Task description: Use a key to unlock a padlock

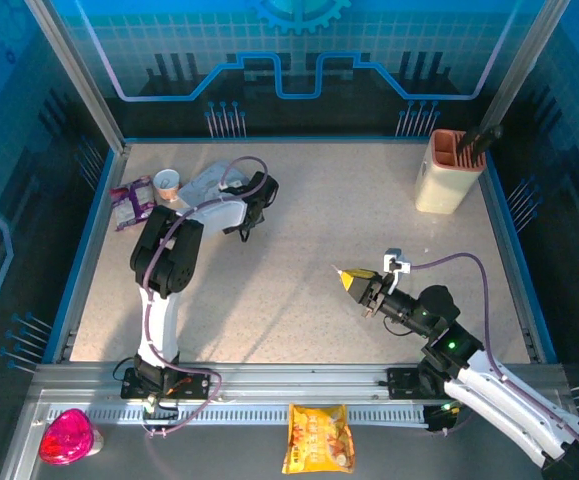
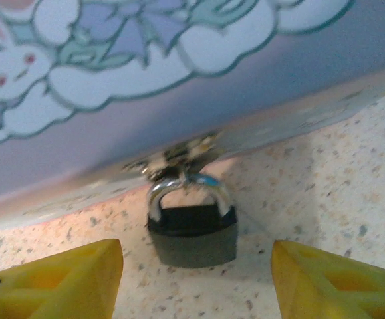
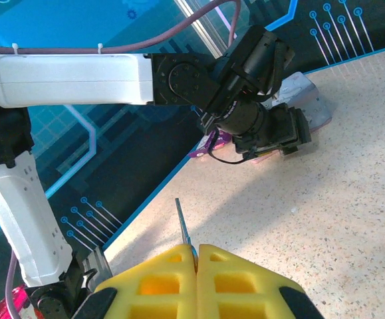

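Observation:
The padlock [image 2: 192, 236] is small, with a dark blocky body and a silvery shackle hooked through the latch of a pale blue cartoon tin [image 2: 179, 80]. It rests on the speckled table against the tin's front. My left gripper [image 2: 197, 282] is open, its yellow fingertips [image 2: 72, 279] on either side just short of the padlock, not touching it. From above, the left gripper [image 1: 245, 228] sits beside the tin [image 1: 205, 184] at the back left. My right gripper [image 3: 196, 256] is shut on the key [image 3: 183, 222], whose thin blade sticks out ahead. It hovers mid-right [image 1: 352, 281].
A beige utensil holder [image 1: 449, 170] stands at the back right. A purple snack packet [image 1: 132, 203] and a small cup [image 1: 168, 182] lie left of the tin. An orange snack bag [image 1: 318, 438] and a pink object [image 1: 69, 437] lie in front of the table rail.

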{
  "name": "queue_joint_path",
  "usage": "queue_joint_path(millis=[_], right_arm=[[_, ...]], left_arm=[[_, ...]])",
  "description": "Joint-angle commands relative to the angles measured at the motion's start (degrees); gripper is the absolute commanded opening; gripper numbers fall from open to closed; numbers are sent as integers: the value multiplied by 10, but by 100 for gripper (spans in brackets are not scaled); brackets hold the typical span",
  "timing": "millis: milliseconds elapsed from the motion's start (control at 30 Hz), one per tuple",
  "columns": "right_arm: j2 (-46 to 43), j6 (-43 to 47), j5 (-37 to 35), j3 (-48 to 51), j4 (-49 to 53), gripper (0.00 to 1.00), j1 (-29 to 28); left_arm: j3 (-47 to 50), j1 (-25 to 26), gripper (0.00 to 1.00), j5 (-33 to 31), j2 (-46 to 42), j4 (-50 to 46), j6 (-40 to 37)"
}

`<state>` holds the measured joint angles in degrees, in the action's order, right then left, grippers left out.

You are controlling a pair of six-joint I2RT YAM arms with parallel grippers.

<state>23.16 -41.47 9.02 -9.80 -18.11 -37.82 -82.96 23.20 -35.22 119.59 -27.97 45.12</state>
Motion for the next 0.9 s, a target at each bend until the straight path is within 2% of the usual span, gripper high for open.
queue_joint_path(millis=[0, 300, 467, 867], right_arm=[[-15, 5, 10, 8, -13, 0, 9], [-62, 7, 12, 9, 23, 0, 20], [-81, 6, 12, 8, 59, 0, 25], [-83, -2, 15, 6, 61, 0, 28]], left_arm=[[-24, -3, 61, -20, 13, 3, 10], [-41, -13, 60, 0, 29, -21, 43], [-37, -23, 56, 19, 32, -21, 59], [-35, -26, 38, 33, 34, -11, 58]])
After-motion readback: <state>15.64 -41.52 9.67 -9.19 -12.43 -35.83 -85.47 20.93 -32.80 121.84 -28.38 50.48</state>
